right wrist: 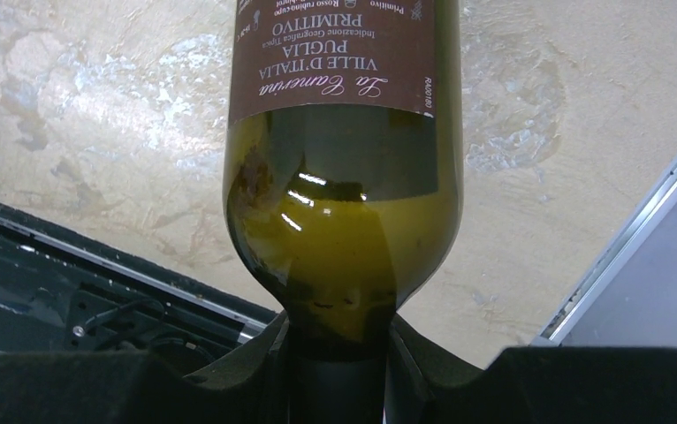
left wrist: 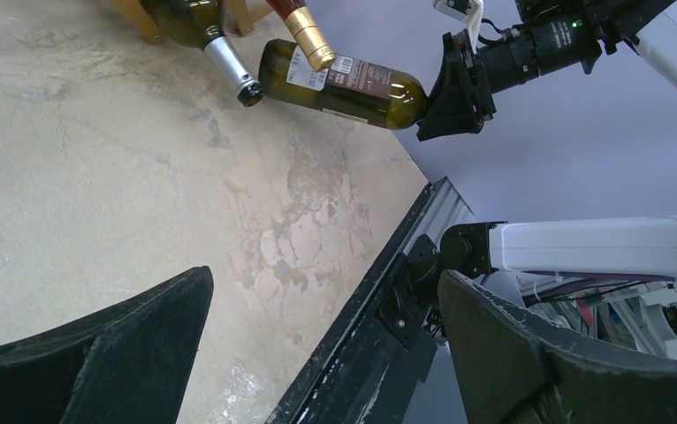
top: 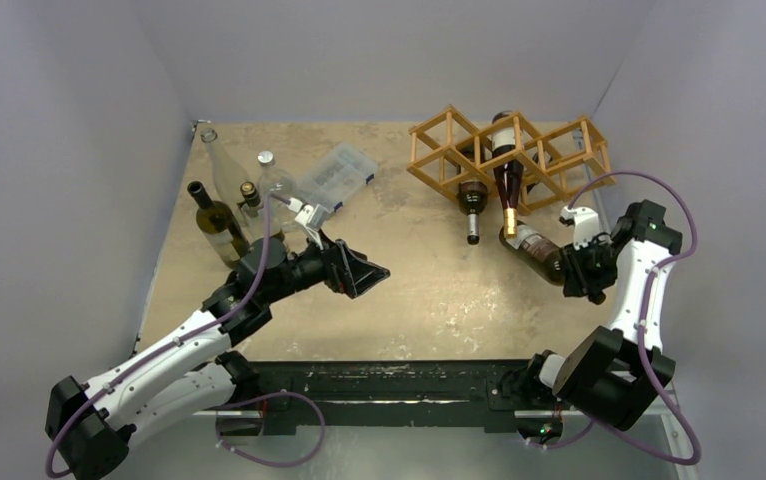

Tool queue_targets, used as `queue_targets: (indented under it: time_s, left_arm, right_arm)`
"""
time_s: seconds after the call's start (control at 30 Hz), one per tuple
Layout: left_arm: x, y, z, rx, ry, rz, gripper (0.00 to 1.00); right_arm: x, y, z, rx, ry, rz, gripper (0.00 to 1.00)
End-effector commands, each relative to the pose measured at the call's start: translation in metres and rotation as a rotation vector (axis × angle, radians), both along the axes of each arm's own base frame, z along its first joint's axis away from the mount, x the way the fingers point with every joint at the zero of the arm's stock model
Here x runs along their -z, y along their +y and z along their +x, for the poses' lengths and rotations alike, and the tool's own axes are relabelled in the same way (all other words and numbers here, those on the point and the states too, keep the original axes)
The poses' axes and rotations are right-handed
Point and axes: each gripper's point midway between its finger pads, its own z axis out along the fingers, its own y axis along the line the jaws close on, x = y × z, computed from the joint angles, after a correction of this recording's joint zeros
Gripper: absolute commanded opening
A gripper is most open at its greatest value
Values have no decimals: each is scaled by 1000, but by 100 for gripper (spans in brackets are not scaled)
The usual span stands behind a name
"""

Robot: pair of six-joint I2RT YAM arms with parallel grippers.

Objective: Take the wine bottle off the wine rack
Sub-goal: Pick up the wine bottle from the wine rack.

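Note:
A green wine bottle [top: 534, 250] [left wrist: 353, 84] [right wrist: 344, 177] with a brown label hangs tilted in front of the wine rack [top: 509, 150], outside its cells. My right gripper [top: 571, 268] [right wrist: 339, 331] is shut on this bottle's neck, its base pointing toward the rack. The rack, a light-brown wooden lattice, stands at the back right. It holds a bottle with a silver cap [top: 472, 205] [left wrist: 220, 53] and one with a gold-foil neck [top: 507, 190] [left wrist: 308, 35], whose tip is close to the held bottle's base. My left gripper [top: 369, 272] [left wrist: 324, 283] hovers open over the table's middle, nothing between its fingers.
Upright at the back left are a dark green bottle [top: 214, 220] and two clear bottles [top: 221, 165] [top: 274, 180]. A clear plastic compartment box [top: 337, 175] lies beside them. A black rail [top: 389, 385] runs along the table's near edge. Walls close in on both sides.

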Motion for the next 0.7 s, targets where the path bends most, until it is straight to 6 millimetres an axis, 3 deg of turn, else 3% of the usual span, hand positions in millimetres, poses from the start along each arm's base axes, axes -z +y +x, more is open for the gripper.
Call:
queue_targets:
  time_s: [0.0,0.33,0.67]
  left_arm:
    - [-14,-7,-5,49,-76,-37,100]
    - [-23,-14,-13,103,-127,-44,100]
    - [-33,-34,-27,242,-179,-51,100]
  right_arm:
    - [-25,-4,8,-109,-83,-54,0]
    - [-27,-2,-10,-250,-11,-62,0]
    - [-39,-6,-3,-426,-82,-146,0]
